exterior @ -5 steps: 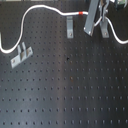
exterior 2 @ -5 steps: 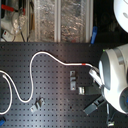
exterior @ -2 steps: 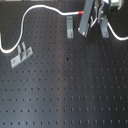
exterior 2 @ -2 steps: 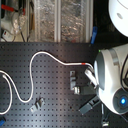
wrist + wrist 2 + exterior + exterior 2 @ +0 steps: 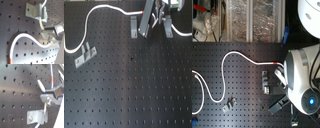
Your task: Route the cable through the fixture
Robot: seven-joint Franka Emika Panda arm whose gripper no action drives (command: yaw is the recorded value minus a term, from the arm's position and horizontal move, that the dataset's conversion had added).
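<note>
- The end effector [image 5: 153, 22] has shifted along the tabletop [image 5: 134, 85] toward the clip [image 5: 37, 12], pinching the cable [image 5: 232, 55] (jaws nearly closed).
- Cable trails away behind it; the cord already runs through the clip's slot.

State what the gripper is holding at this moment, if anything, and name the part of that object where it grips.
The gripper holds the cable, pinching the white cord close to a metal clip, some way from its red band.
</note>
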